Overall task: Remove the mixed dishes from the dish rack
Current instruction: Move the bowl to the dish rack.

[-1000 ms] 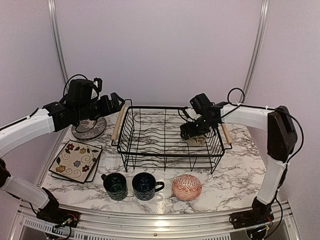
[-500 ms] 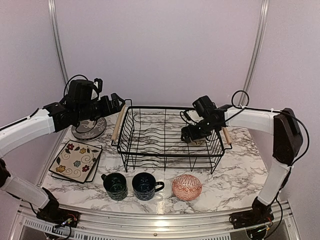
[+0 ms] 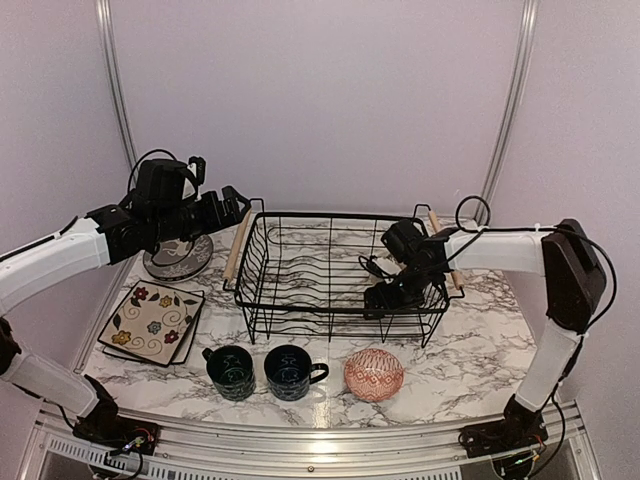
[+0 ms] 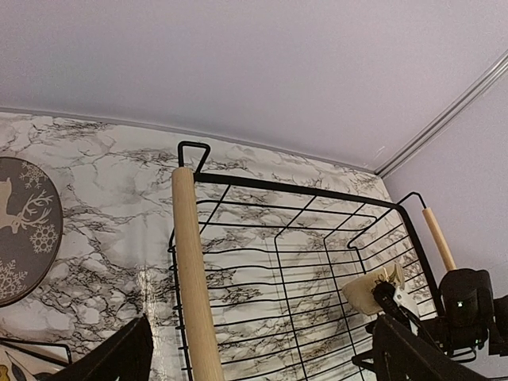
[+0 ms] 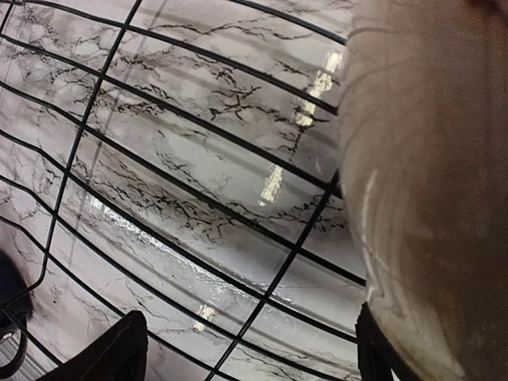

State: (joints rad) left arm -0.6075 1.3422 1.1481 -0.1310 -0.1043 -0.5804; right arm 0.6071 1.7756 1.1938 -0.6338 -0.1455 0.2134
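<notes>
The dish rack [image 3: 300, 275] is a black wire basket with wooden handles at mid-table. My right gripper [image 3: 382, 298] is low inside its right end, open. In the right wrist view [image 5: 246, 357] its right finger [image 5: 373, 349] stands against the beige bowl [image 5: 432, 190], which lies on the rack floor. The bowl also shows in the left wrist view [image 4: 367, 292]. My left gripper [image 3: 236, 203] is open and empty above the rack's left handle [image 4: 194, 278]. The deer plate [image 3: 178, 256], square floral plates [image 3: 152, 322] and two dark blue mugs [image 3: 232, 372] sit on the table. No striped plate shows.
A red-patterned bowl [image 3: 374, 373] sits in front of the rack, right of the second mug [image 3: 292, 370]. The deer plate [image 4: 24, 226] lies left of the rack's handle. Walls close the table at the back and sides.
My right gripper has moved down and toward the near side inside the rack, now covering the beige bowl in the top view. The left arm has not moved.
</notes>
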